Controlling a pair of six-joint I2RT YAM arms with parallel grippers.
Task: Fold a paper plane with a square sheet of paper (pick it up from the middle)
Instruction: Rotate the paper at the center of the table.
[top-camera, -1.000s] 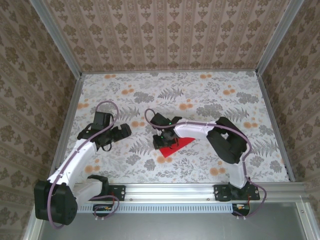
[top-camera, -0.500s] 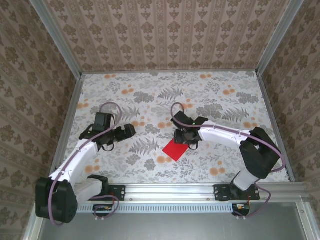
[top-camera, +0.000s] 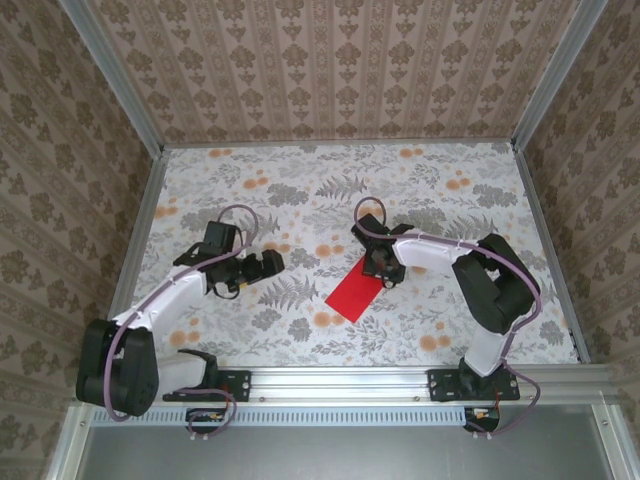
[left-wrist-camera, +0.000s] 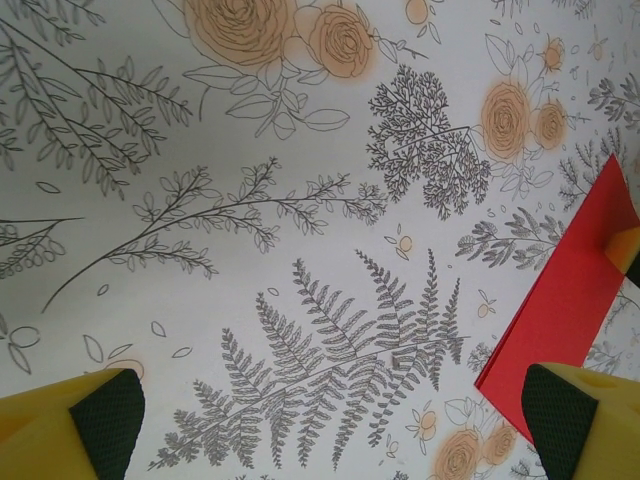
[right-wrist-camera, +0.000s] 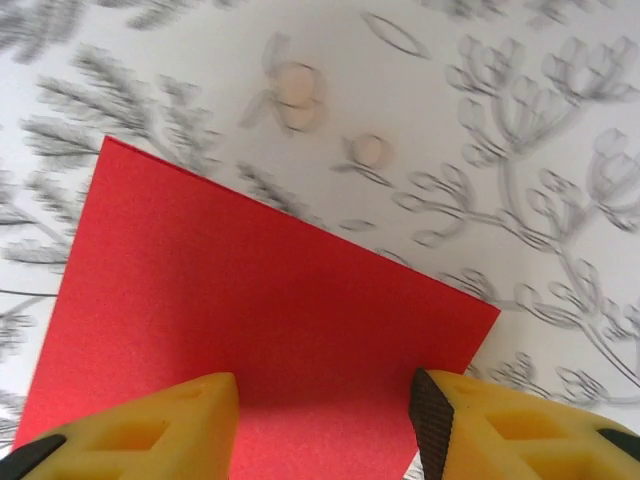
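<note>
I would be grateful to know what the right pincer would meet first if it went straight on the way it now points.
The red paper: it lies flat on the table straight ahead of the right pincer, whose fingers stand apart. How near is unclear.

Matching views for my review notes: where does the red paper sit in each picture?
Top external: the red paper lies slanted, just below picture centre.
Left wrist: it is at the right edge, running down to the lower corner.
Right wrist: it spans centre to lower left.
Shared landmark: the right hand, open at the paper's far end.
</note>
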